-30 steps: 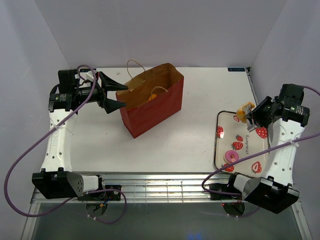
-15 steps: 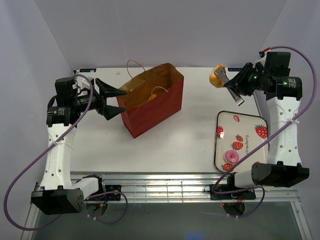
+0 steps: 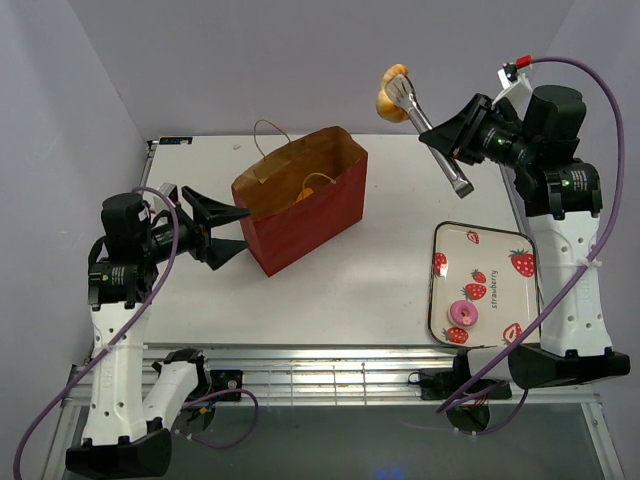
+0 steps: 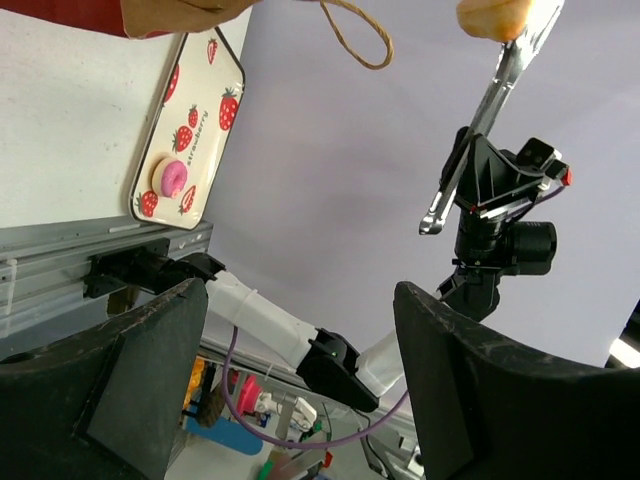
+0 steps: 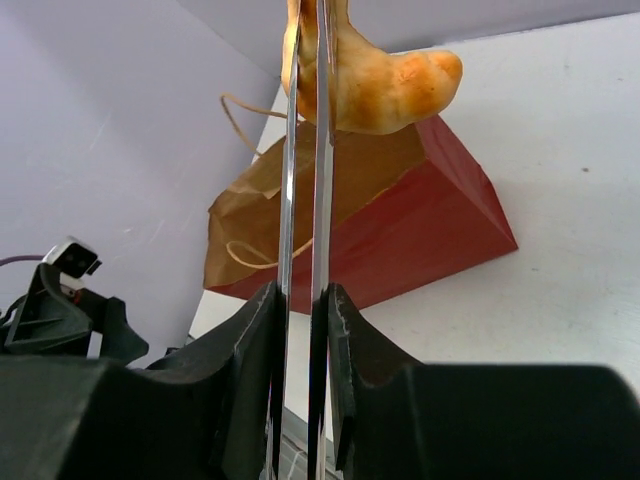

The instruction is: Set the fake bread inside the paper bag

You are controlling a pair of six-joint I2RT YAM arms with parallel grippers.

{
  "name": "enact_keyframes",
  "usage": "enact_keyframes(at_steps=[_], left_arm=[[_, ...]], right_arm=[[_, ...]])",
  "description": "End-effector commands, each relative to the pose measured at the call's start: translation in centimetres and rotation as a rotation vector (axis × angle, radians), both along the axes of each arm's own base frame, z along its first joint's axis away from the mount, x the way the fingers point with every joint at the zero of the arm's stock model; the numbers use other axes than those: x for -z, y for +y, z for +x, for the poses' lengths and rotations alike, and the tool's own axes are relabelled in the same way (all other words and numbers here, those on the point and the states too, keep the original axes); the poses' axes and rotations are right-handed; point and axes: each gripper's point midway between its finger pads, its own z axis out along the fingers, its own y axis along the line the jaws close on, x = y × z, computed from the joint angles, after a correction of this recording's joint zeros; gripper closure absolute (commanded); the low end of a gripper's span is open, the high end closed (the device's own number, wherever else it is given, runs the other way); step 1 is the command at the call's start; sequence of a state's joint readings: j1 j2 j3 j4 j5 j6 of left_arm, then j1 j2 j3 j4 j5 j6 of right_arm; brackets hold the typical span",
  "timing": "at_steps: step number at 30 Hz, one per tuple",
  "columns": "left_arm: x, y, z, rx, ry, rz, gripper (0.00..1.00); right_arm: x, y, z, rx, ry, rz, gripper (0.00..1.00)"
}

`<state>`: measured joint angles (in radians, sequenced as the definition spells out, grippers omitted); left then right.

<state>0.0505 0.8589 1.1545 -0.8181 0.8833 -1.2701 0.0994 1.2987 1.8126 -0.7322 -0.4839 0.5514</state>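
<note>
The red-brown paper bag [image 3: 305, 205] stands open at mid-table, with one golden croissant [image 3: 318, 183] inside. My right gripper [image 3: 462, 140] is shut on the silver tongs [image 3: 432, 135]. The tongs pinch a second croissant [image 3: 393, 92] high in the air, right of and behind the bag. In the right wrist view the tongs [image 5: 305, 200] run between my shut fingers [image 5: 345, 345], with the croissant [image 5: 385, 85] above the bag [image 5: 420, 225]. The pink doughnut [image 3: 463, 313] lies on the strawberry tray [image 3: 497, 292]. My left gripper [image 3: 243, 228] is open and empty beside the bag's left edge.
The left wrist view looks across the table to the tray [image 4: 205, 75], the doughnut [image 4: 172, 178], a bag handle loop [image 4: 355, 35] and the raised tongs [image 4: 480, 130]. White walls enclose the table on three sides. A metal rail runs along the near edge [image 3: 320, 365].
My right arm lifted the tongs and croissant from above the tray and swung them up and left towards the bag. My left gripper slid nearer along the bag's left side, staying open.
</note>
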Motion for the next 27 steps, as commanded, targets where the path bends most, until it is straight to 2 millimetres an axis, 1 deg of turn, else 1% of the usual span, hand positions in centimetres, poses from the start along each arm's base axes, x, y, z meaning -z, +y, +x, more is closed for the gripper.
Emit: enact_keyframes(at_steps=[1,2,4,5,7,8,9,13,17,18,20,25,27], left_arm=[[0.1,0.5,0.3,-0.056,0.005,0.013,0.15],[0.3,0.6,0.3,-0.065,0.007,0.016,0.15],[0.3,0.8,0.0,-0.088,0.009,0.018,0.15],[0.4,0.8,-0.2,-0.094,0.010,0.016,0.14],[0.5,0.9,-0.7,-0.107,0.010,0.013,0.15],[0.6,0.9,-0.8,-0.115,0.012,0.015,0.15],[0.9,1.0,-1.0,-0.120,0.025,0.014,0.15],[0.9,1.1,-1.8,-0.145,0.034,0.004,0.15],[0.9,1.0,-2.2,-0.137,0.042,0.010,0.15],[1.0,1.0,-2.3,-0.130,0.051,0.011,0.15],[1.0,0.9,-2.2,-0.118,0.056,0.018,0.15],[0.4,0.9,-2.2,-0.108,0.042,0.032,0.15],[0.3,0.9,-2.2,-0.107,0.028,0.041,0.15]], right_arm=[[-4.6,2.5,-0.3,-0.131,-0.166,0.048,0.79],[-4.4,3.1,0.1,-0.151,-0.166,0.047,0.79],[-4.6,4.4,-0.2,-0.205,-0.176,0.053,0.79],[-4.3,4.9,0.0,-0.222,-0.170,0.055,0.79],[-3.9,6.3,-0.4,-0.270,-0.166,0.054,0.78],[-3.5,6.7,-0.1,-0.283,-0.157,0.051,0.78],[-3.3,7.3,-0.4,-0.302,-0.154,0.048,0.78],[-2.3,8.9,-0.4,-0.352,-0.144,0.029,0.76],[-0.2,11.0,-0.2,-0.392,-0.101,-0.001,0.75],[0.4,11.2,0.1,-0.385,-0.089,-0.009,0.75],[1.0,11.8,0.0,-0.393,-0.080,-0.015,0.74],[2.6,12.3,0.6,-0.389,-0.044,-0.041,0.69],[3.5,12.5,0.8,-0.390,-0.013,-0.062,0.69]])
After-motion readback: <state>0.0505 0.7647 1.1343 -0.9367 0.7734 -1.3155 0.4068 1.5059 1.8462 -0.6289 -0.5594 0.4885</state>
